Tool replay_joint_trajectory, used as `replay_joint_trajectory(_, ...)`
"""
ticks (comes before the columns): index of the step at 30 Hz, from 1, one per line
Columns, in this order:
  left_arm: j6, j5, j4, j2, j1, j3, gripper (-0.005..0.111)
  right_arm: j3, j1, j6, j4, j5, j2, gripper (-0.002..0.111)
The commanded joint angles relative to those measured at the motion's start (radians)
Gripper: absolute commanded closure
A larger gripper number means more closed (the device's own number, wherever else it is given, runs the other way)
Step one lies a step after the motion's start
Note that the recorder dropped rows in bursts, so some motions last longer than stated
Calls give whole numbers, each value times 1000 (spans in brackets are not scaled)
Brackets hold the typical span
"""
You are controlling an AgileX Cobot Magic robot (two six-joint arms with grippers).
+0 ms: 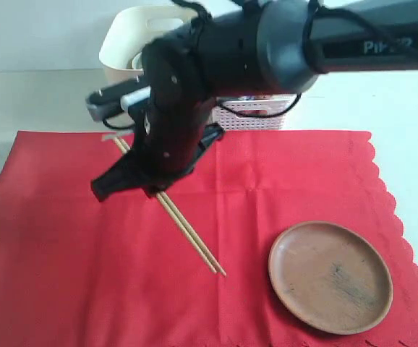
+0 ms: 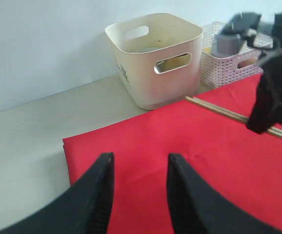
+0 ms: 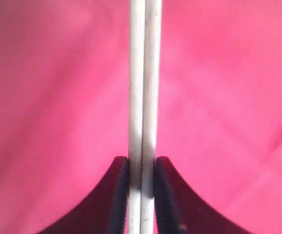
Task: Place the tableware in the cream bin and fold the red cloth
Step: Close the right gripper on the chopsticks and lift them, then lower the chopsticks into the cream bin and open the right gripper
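Right wrist view is showing you the right claw [image 3: 142, 170] narrowly pinching the chopsticks [image 3: 143, 73] above the red cloth [image 3: 58, 97]. Your right arm is reaching across to the cloth's left half, wrist bending down. The wooden plate [image 1: 330, 276] is waiting near right, and the cream bin [image 2: 153, 63] is standing far left. Folding is not yet begun. The left claw [image 2: 140, 158] is hanging half-wide, empty.

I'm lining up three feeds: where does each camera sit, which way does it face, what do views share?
Exterior: off the arms, looking down on red cloth, chopsticks and wooden plate; the right arm crosses it.
Left wrist: on that arm, facing the cream bin past the open left pincer.
Right wrist: looking down its right pincer, shut on the chopsticks.
Shared by all: chopsticks, red cloth.
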Motion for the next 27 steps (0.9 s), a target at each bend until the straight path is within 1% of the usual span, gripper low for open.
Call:
replay_joint_trajectory(1, -6, -14, 3, 4, -2, 3, 70, -149, 1, -10, -47, 0, -21, 108)
replay_joint_trajectory(8, -6, -17, 3, 4, -2, 3, 70, -380, -8, -10, -157, -23, 0, 108)
replay_joint_trajectory(12, -6, -19, 3, 4, -2, 3, 70, -489, -42, -3, -168, -75, 26, 108)
replay_joint_trajectory(17, -113, -30, 3, 4, -2, 3, 70, -559, -92, -1, -168, -186, 63, 108)
replay_joint_trajectory(27, -118, -32, 3, 4, -2, 3, 70, -655, -154, -3, -168, -506, 219, 108)
